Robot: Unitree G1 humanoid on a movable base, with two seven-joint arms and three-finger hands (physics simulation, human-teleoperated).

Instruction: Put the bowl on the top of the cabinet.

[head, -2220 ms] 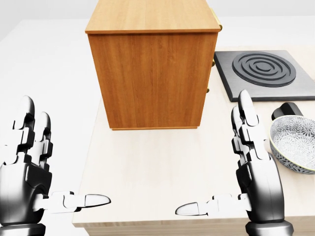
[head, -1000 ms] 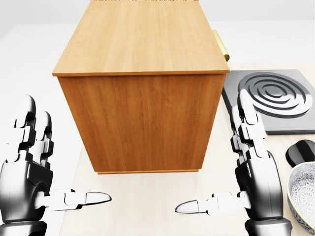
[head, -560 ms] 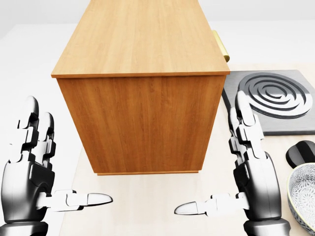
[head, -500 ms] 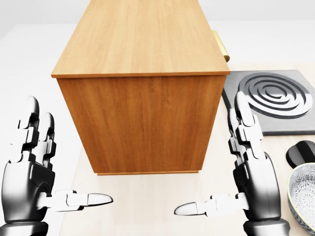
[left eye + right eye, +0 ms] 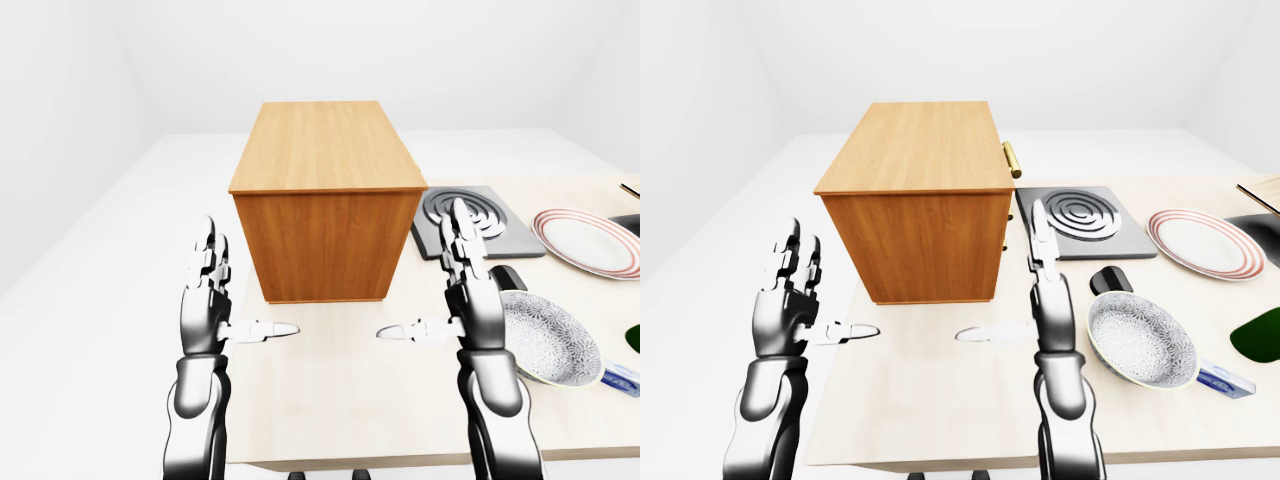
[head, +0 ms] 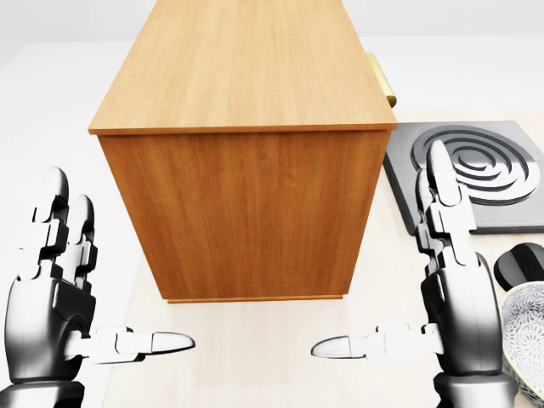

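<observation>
One wooden cabinet (image 5: 915, 215) stands on the one pale desk (image 5: 970, 400), with one brass handle (image 5: 1011, 159) showing at its right side; one dark hob plate with ring grooves (image 5: 1085, 223) lies beside it. There is one patterned bowl (image 5: 1140, 340), one red-rimmed plate (image 5: 1200, 243), one small black object (image 5: 1110, 280) between hob and bowl, one dark green thing (image 5: 1260, 332) cut by the right edge, and one small blue-labelled packet (image 5: 1225, 380); two robot hands show, the left robot hand (image 5: 790, 305) and the right robot hand (image 5: 1045, 300), each with fingers upright and thumb out to the side.
</observation>
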